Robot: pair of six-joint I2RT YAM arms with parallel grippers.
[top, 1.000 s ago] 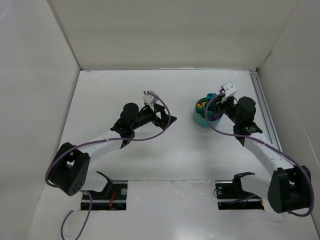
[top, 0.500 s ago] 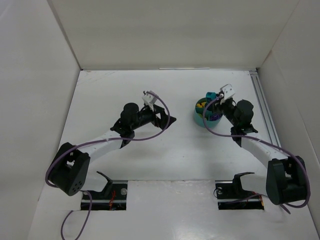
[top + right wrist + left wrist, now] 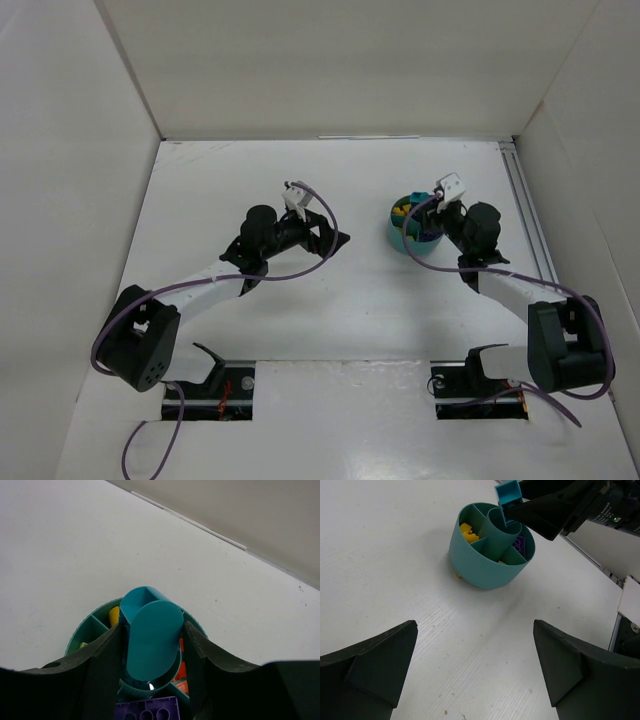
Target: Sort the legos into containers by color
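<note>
The round teal bowl with divided compartments stands at the right middle of the table. My right gripper is shut on a teal lego, held just over the bowl's central cup. In the left wrist view that teal lego shows above the bowl at the tip of the right gripper's fingers. Yellow legos, a purple lego and orange-red legos lie in separate compartments. My left gripper is open and holds nothing, raised over the table left of the bowl.
White walls close in the table on the left, back and right. A metal rail runs along the right edge. A small yellow piece shows at the bowl's foot.
The right arm has come down a little, lowering the teal lego toward the bowl. The left arm has barely moved.
</note>
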